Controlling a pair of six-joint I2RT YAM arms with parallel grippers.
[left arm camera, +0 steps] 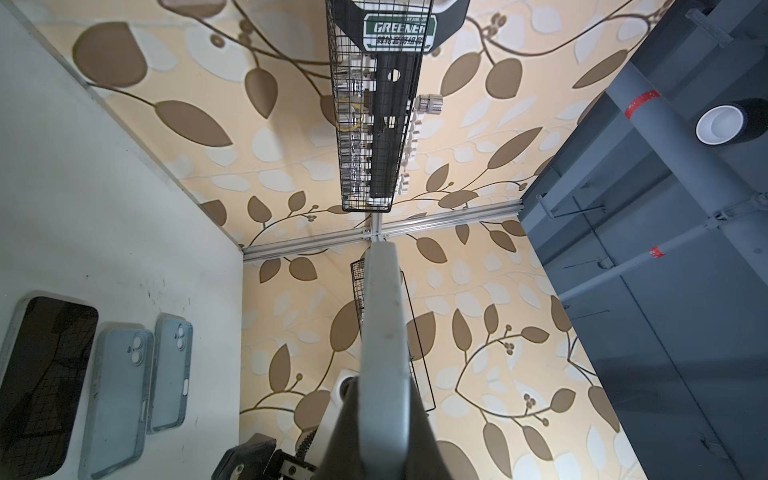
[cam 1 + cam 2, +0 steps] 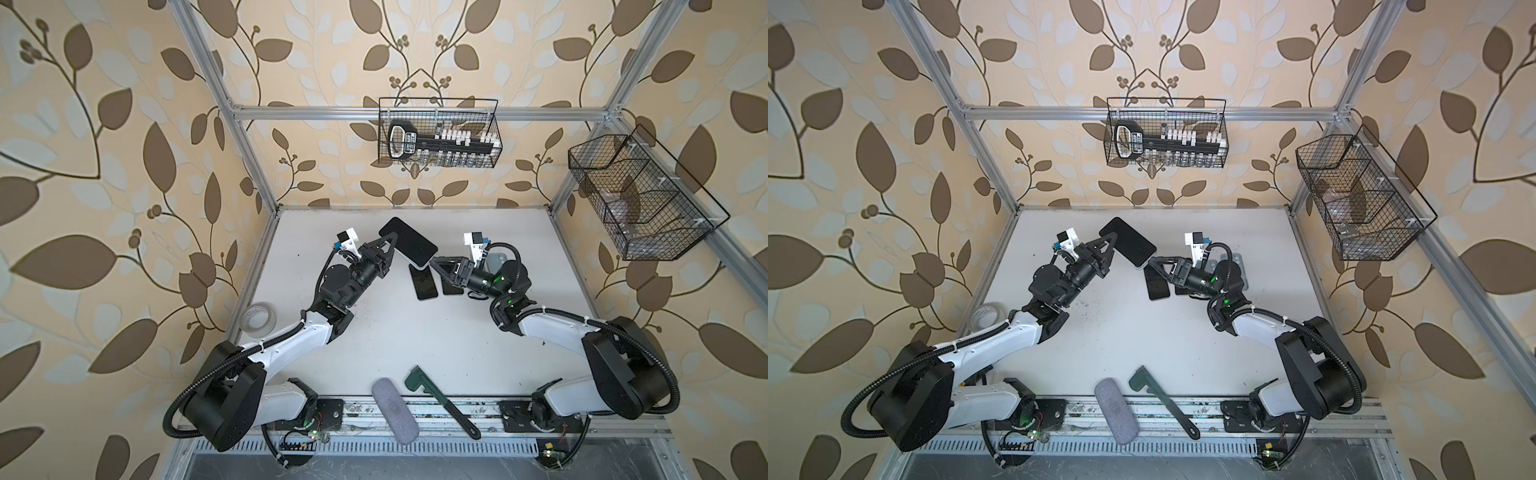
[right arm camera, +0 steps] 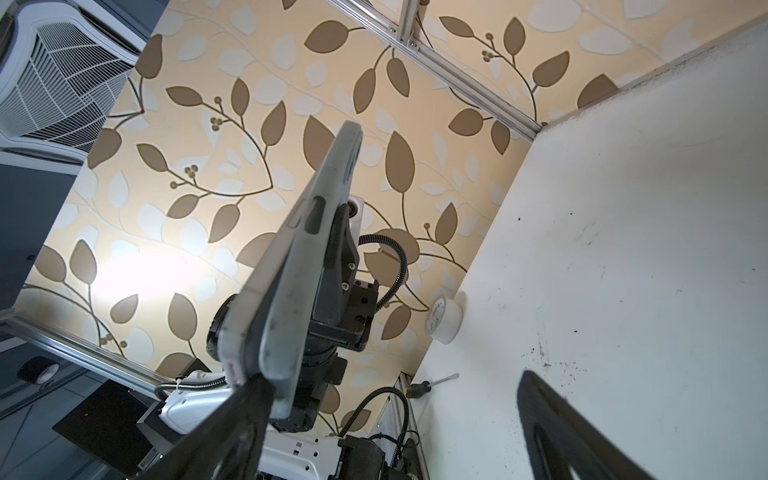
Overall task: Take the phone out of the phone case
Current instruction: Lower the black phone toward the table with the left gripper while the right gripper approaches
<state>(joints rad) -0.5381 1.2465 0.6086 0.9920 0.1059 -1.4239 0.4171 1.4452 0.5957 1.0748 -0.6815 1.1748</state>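
Left end effector clamps the phone; right end effector, jaws apart, should catch the phone case corner, peeling gently.

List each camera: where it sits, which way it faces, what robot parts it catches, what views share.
Top views: overhead above the arm bases, looking down on the table; both arms whole, left gripper shut on the cased phone, right gripper open at its corner.
Left wrist: on the left arm, sighting along the phone's edge toward the wall basket; both fingers show.
Right wrist: on the right arm, facing the phone; both fingers show.
Shared: all show the phone.
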